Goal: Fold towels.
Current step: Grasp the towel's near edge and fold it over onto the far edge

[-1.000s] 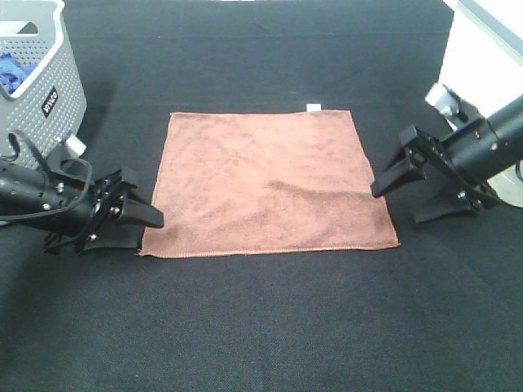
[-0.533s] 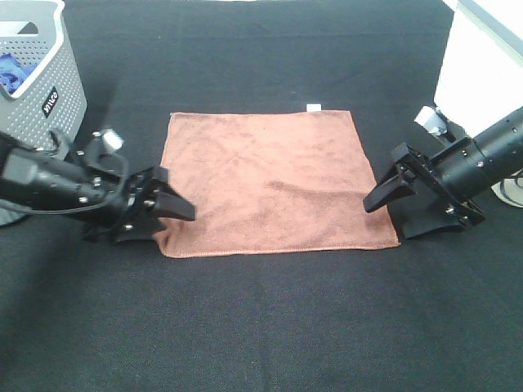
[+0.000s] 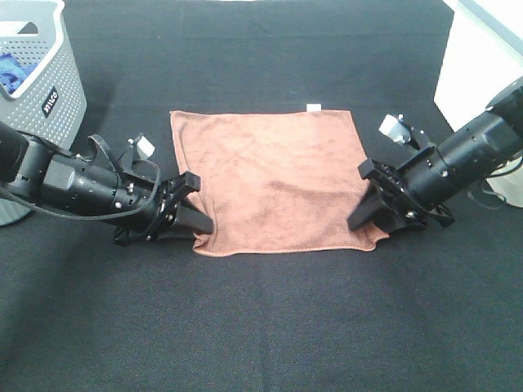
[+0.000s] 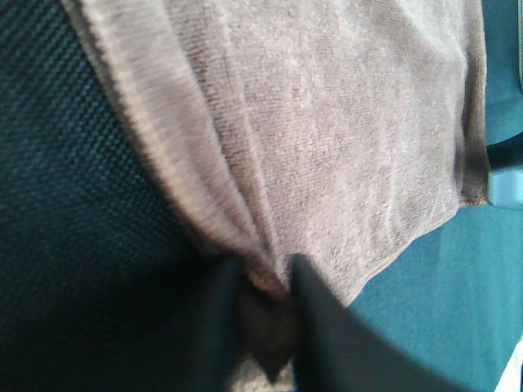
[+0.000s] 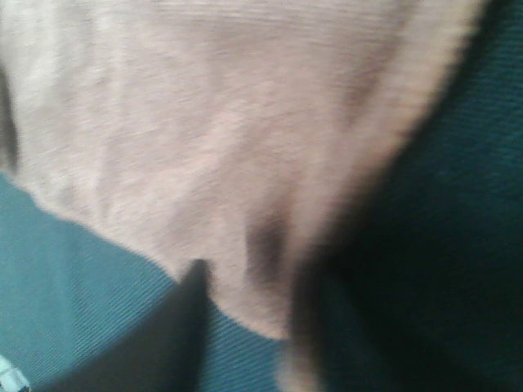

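The reddish-brown towel [image 3: 270, 175] lies flat on the black table, with its small white tag [image 3: 312, 107] at the far edge. My left gripper [image 3: 196, 222] is at the near left corner, which is pushed inward. In the left wrist view the left gripper [image 4: 265, 294] pinches a bunched fold of the towel [image 4: 327, 122]. My right gripper [image 3: 360, 219] sits low at the near right corner. The right wrist view is blurred: the right gripper [image 5: 245, 314] has the corner of the towel [image 5: 204, 122] between its fingers, and I cannot make out how tight they are.
A grey perforated basket [image 3: 49, 90] stands at the far left with a blue cloth [image 3: 8, 69] inside. A white block [image 3: 482, 57] sits at the far right edge. Black table surface surrounds the towel.
The left gripper has slid inward along the table and the right gripper has come down and inward, onto the towel's near corners, dragging those corners toward the middle. The left jaws have closed on the cloth, and the right jaws have narrowed.
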Action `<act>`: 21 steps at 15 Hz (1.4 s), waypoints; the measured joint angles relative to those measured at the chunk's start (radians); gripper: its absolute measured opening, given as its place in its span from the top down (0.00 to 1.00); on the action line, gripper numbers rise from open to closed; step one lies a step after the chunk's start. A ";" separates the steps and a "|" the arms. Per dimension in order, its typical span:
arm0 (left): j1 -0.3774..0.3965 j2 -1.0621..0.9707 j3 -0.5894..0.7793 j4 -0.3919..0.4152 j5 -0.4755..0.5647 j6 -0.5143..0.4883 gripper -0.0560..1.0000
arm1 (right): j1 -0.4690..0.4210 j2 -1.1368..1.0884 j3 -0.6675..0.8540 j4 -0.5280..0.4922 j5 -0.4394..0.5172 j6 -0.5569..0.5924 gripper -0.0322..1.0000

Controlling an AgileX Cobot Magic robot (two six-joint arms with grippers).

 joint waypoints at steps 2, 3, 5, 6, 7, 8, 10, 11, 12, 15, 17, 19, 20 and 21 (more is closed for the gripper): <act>0.000 0.000 0.000 0.033 0.011 -0.015 0.94 | 0.000 0.006 0.001 -0.006 -0.010 0.029 0.94; 0.007 0.000 0.000 0.075 0.037 -0.052 0.94 | 0.000 0.006 0.001 -0.006 0.001 0.040 0.97; 0.025 -0.015 0.001 0.220 0.076 -0.162 0.94 | 0.000 0.002 0.003 -0.008 0.052 0.054 0.97; 0.030 -0.035 0.007 0.280 0.077 -0.198 0.94 | 0.000 -0.016 0.003 -0.010 0.069 0.057 0.97; 0.035 -0.069 0.018 0.322 0.075 -0.221 0.94 | 0.000 -0.045 0.003 -0.011 0.082 0.071 0.97; 0.039 -0.105 0.035 0.342 0.076 -0.236 0.94 | 0.000 -0.077 0.011 -0.011 0.088 0.084 0.97; 0.045 -0.180 0.100 0.389 0.077 -0.255 0.94 | 0.000 -0.136 0.073 -0.016 0.091 0.102 0.97; 0.046 -0.203 0.136 0.414 0.077 -0.267 0.94 | 0.000 -0.155 0.114 -0.021 0.094 0.103 0.97; 0.047 -0.222 0.173 0.432 0.077 -0.278 0.94 | 0.001 -0.168 0.152 -0.023 0.094 0.103 0.97; 0.047 -0.261 0.266 0.469 0.076 -0.288 0.94 | 0.001 -0.189 0.255 -0.026 0.097 0.103 0.97; 0.047 -0.274 0.319 0.477 0.062 -0.288 0.94 | 0.001 -0.207 0.309 -0.038 0.105 0.103 0.97; 0.047 -0.287 0.327 0.479 0.042 -0.293 0.94 | 0.001 -0.230 0.308 -0.039 0.090 0.103 0.97; 0.047 -0.299 0.298 0.484 0.031 -0.302 0.94 | 0.001 -0.240 0.276 -0.041 0.072 0.103 0.97; 0.047 -0.309 0.271 0.484 0.013 -0.315 0.94 | 0.001 -0.240 0.239 -0.042 0.061 0.103 0.97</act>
